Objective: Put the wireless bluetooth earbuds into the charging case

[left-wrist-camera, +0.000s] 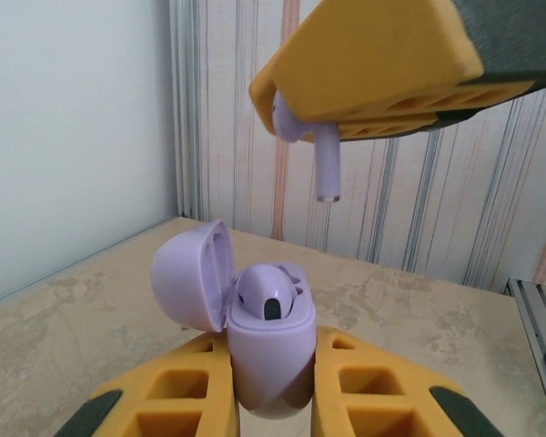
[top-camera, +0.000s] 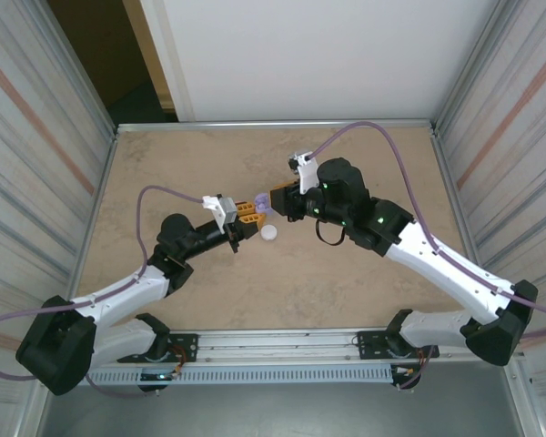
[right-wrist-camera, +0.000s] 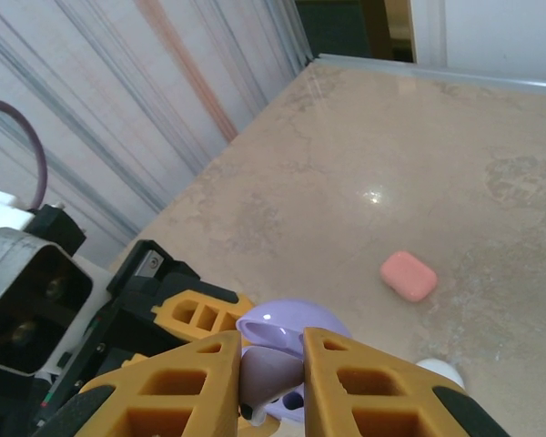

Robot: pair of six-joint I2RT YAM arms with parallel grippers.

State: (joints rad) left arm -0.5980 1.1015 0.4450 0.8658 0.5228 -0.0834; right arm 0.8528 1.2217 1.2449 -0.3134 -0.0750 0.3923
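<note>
Firmly, the left gripper (left-wrist-camera: 271, 401) clamps the upright lilac plastic charging case (left-wrist-camera: 268, 350), its lid swung open toward 10 o'clock, with one purple earbud (left-wrist-camera: 269, 296) seated inside. At 1 o'clock above, clear of the rim, the right gripper (right-wrist-camera: 271, 373) pinches a second purple stemmed earbud (left-wrist-camera: 326, 159). Open beige marbled tabletop (top-camera: 364, 173) lies around, a coral pebble-shaped case (right-wrist-camera: 409, 275) at the right gripper's 2 o'clock.

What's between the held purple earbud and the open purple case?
Nothing but open air: the left wrist view shows the purple earbud hanging stem-down above the purple case, not touching it.
</note>
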